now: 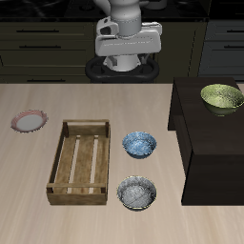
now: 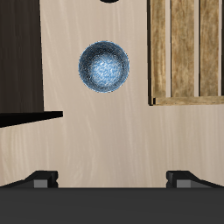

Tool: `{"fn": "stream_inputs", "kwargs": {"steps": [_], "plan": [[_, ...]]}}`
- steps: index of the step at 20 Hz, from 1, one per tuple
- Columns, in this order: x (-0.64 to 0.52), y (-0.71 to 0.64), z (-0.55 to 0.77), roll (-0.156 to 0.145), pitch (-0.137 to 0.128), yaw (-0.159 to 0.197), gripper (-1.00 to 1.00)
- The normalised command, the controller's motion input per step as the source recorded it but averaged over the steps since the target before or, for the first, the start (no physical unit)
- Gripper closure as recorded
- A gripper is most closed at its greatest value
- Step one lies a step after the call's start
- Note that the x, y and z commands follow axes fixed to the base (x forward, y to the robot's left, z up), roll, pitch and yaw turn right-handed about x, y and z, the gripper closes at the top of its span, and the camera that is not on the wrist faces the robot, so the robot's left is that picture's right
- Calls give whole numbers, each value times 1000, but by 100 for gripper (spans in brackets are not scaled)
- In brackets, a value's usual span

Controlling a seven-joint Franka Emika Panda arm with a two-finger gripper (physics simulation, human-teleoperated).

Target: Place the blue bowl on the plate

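Note:
The blue bowl (image 1: 139, 144) sits upright on the table beside the far end of the wooden crate. In the wrist view the blue bowl (image 2: 105, 66) lies ahead of my gripper (image 2: 112, 179), well below it. The gripper is open and empty, with its two fingertips (image 2: 39, 178) spread wide. In the exterior view the hand (image 1: 129, 40) hangs high at the table's back, above and behind the bowl. The plate (image 1: 30, 121), with a pink-red rim and a pale centre, lies on the table beyond the crate, far from the bowl.
A wooden slatted crate (image 1: 81, 162) lies between the plate and the bowls. A greyer, pale-rimmed bowl (image 1: 136, 193) sits nearer the front edge. A dark cabinet (image 1: 205, 143) stands beside the bowls, with a yellow-green bowl (image 1: 221, 97) on top.

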Motion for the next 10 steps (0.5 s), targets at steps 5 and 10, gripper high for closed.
{"fn": "stream_inputs", "kwargs": {"steps": [5,10], "plan": [[289,-34,-115,-27,2,27,-100],[326,-50,-86,-22,-14,15,-100]]}}
